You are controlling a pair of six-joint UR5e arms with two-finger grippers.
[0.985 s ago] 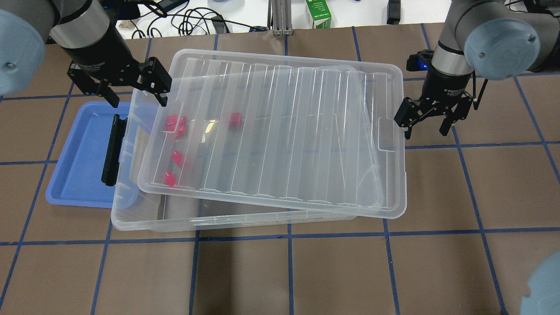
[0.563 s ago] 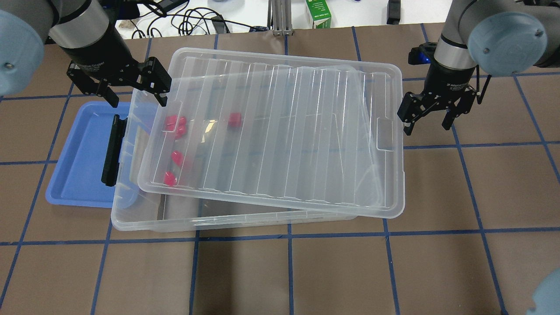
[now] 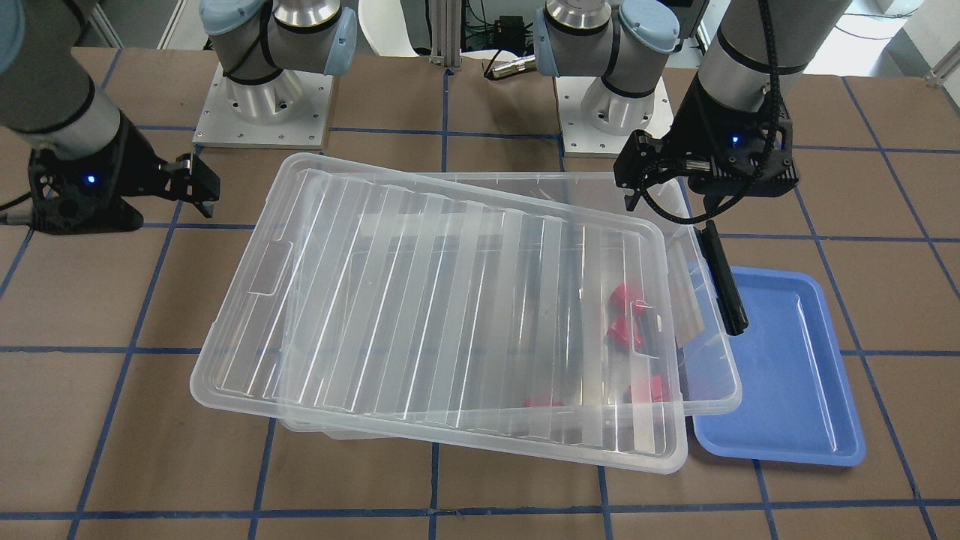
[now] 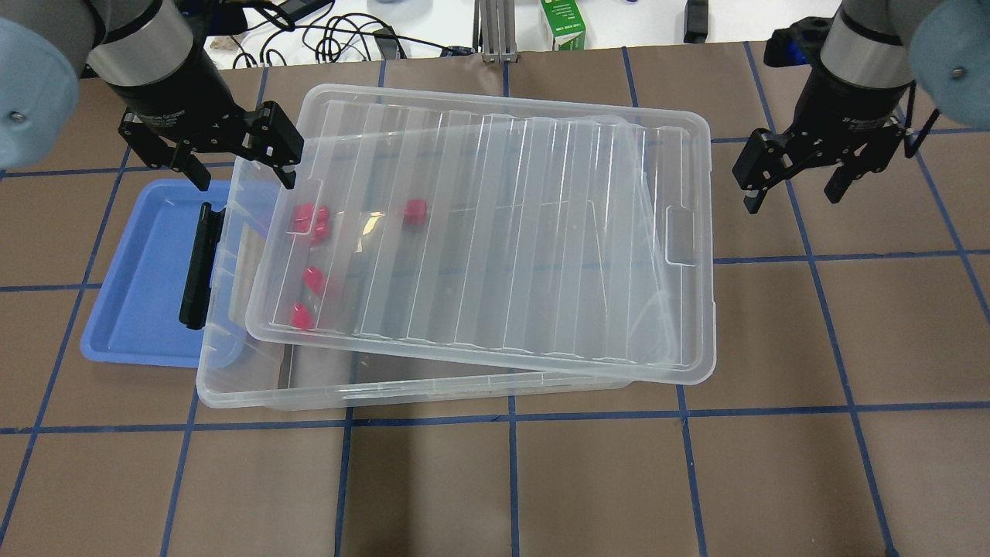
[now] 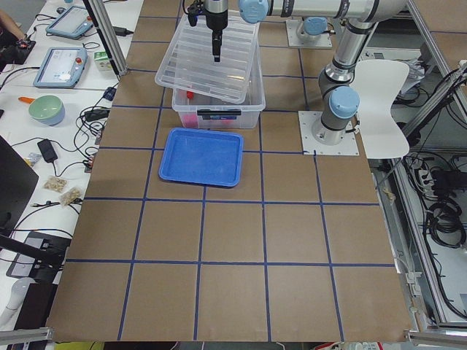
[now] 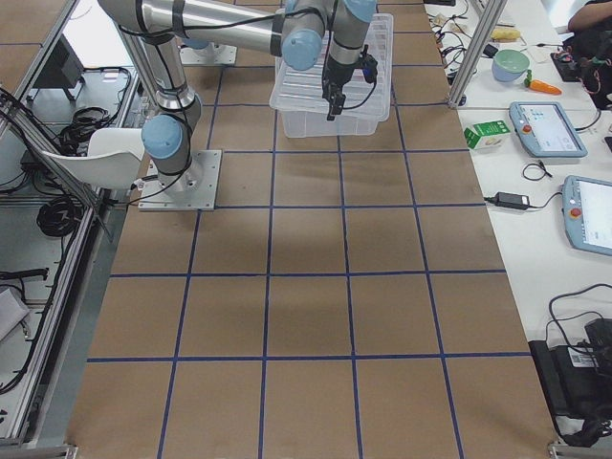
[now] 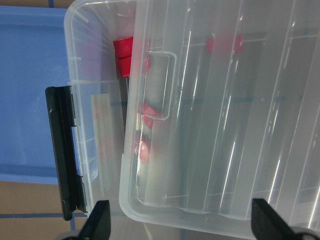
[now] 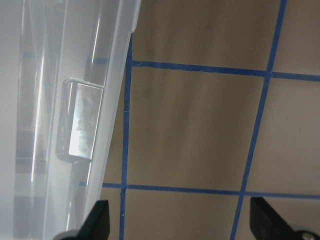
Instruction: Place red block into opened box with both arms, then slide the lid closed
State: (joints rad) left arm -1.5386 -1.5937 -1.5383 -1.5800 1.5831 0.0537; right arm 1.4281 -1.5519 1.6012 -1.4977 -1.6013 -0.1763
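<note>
I saw lid (image 4: 495,232) askew on box (image 4: 232,391), red blocks (image 4: 312,220) inside; left gripper (image 4: 241,172) spread above box corner; right gripper (image 4: 793,195) spread, beside lid.

The lid (image 4: 495,240) lies askew on the box (image 4: 224,371), red blocks (image 4: 309,220) beneath toward nine o'clock. Left claw (image 4: 244,180) gapes at ten o'clock, right claw (image 4: 790,199) at two o'clock.

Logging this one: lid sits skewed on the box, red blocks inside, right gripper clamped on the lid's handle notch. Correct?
Not quite. The right gripper is open and clear of the lid, over the table beside it, as the overhead exterior view shows. The lid does sit skewed on the box, with red blocks inside.
</note>
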